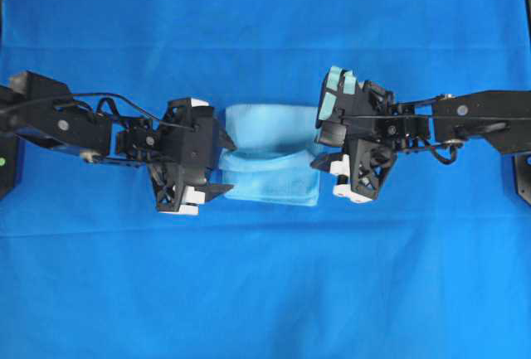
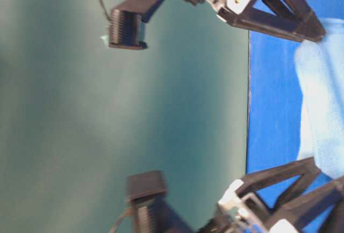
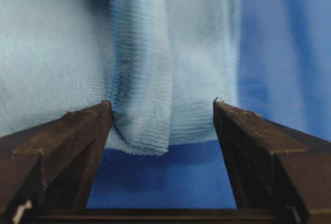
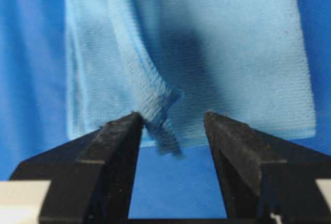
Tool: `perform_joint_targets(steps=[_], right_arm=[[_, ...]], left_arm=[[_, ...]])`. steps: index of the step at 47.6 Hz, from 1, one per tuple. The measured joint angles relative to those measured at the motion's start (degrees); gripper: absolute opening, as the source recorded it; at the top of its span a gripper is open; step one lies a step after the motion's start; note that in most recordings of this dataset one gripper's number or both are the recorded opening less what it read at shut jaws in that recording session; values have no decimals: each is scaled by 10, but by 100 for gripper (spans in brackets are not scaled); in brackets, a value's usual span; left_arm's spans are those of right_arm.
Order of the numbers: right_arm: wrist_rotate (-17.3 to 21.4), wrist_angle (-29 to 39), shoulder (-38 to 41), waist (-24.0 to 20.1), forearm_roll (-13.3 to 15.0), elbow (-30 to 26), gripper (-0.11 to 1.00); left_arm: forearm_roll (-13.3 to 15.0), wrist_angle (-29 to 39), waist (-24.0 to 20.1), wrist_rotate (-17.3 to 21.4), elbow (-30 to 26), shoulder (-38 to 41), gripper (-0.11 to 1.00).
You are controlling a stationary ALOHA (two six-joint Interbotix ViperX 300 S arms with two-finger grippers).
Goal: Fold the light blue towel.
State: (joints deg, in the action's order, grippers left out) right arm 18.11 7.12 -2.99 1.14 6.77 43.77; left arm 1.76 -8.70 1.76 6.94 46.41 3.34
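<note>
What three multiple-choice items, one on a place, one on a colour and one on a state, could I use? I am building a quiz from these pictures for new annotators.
1. Where does the thin pale sky-blue microfibre towel lie?
A. between the two grippers
B. at the table's far corner
C. draped over one arm

2. What colour is the large table covering?
A. white
B. deep royal blue
C. red

3. How do the jaws of the left gripper and the right gripper stand?
A. both open
B. both clamped on the towel
C. only the left one open

Answers:
1 A: overhead, the towel sits in the middle with a gripper at each side.
2 B: deep blue cloth shows all around the towel.
3 A: each wrist view shows a gap between the fingers, with towel edge loose in it.
</note>
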Motion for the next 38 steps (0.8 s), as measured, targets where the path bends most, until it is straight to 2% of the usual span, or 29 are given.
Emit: perform_joint_targets(steps=[9,20,28,38], right_arm=[[-1,39,-54,-22,1,-4,55],[-3,71,-129,-33,4,-3,55],[-4,76,-194,-32,25,11,55],[-5,73,-301,-14,47,54,55]], left_arm=[[0,50,12,0,4,-80,74],[0,95,16,1,39,-184,72],[1,98,16,1,78,-285,72],[1,105,16,1,136,-454,72]])
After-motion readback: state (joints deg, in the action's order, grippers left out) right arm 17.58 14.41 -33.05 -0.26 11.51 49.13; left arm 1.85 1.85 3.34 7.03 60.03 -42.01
